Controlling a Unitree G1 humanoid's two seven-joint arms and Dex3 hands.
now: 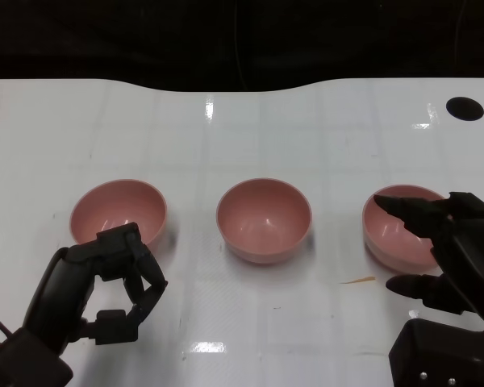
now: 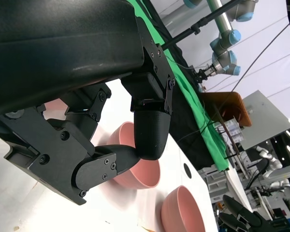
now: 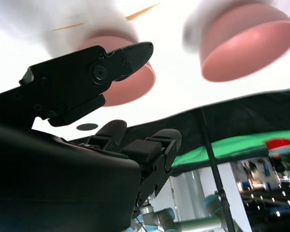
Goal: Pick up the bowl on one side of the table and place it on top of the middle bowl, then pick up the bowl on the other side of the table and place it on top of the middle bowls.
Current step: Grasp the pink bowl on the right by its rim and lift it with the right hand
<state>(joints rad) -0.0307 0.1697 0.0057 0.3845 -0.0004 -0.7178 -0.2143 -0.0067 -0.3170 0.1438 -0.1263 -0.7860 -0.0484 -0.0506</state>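
The right hand (image 1: pixel 450 246) reaches over the right bowl's (image 1: pixel 391 238) rim, fingers spread, holding nothing; the left hand (image 1: pixel 117 286) hovers near the left bowl (image 1: pixel 117 211), closed.

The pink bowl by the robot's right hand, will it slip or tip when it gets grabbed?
The right bowl looks smooth and glossy, so it may slip in the right hand. Its rounded sides narrow toward the base, so a push on the rim might rock it. It looks stiff, probably light.
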